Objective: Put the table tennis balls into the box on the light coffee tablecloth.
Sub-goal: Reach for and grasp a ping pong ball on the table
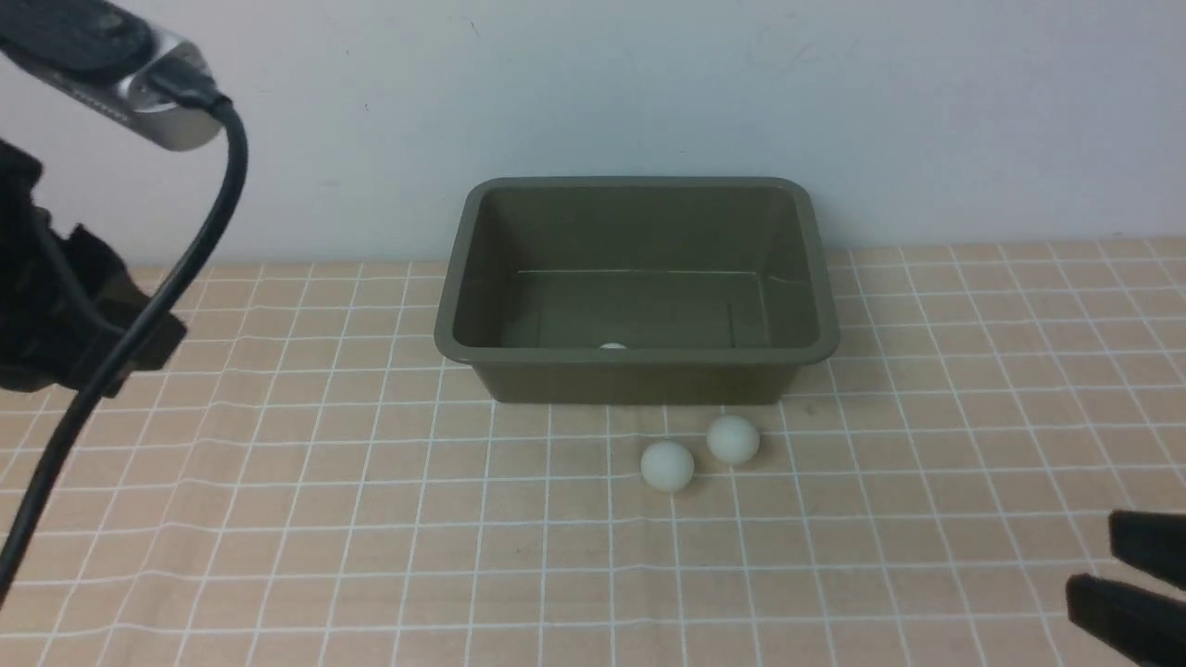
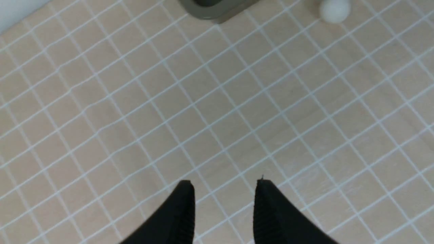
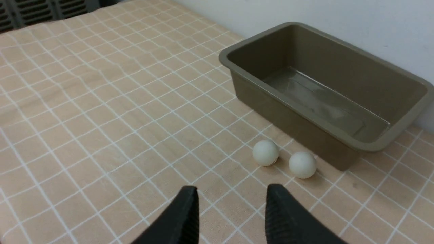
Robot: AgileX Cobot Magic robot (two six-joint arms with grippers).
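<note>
The olive-green box [image 1: 639,371] stands on the light coffee tablecloth [image 1: 371,519] by the back wall. A sliver of one table tennis ball [image 1: 611,346] shows inside it, behind the front wall. Two more table tennis balls [image 1: 667,464] [image 1: 733,439] lie on the cloth just in front of the box, also seen in the right wrist view [image 3: 265,153] [image 3: 302,164]. My right gripper [image 3: 229,188] hovers near the front right corner [image 1: 1126,574], jaws apart, nothing between them. My left gripper [image 2: 223,183] is raised at the far left over bare cloth, jaws apart and empty.
A black cable [image 1: 167,278] hangs from the left arm's camera mount [image 1: 111,56]. The white wall [image 1: 834,93] rises right behind the box. In the left wrist view one corner of the box [image 2: 213,8] and one ball [image 2: 334,10] show at the far edge.
</note>
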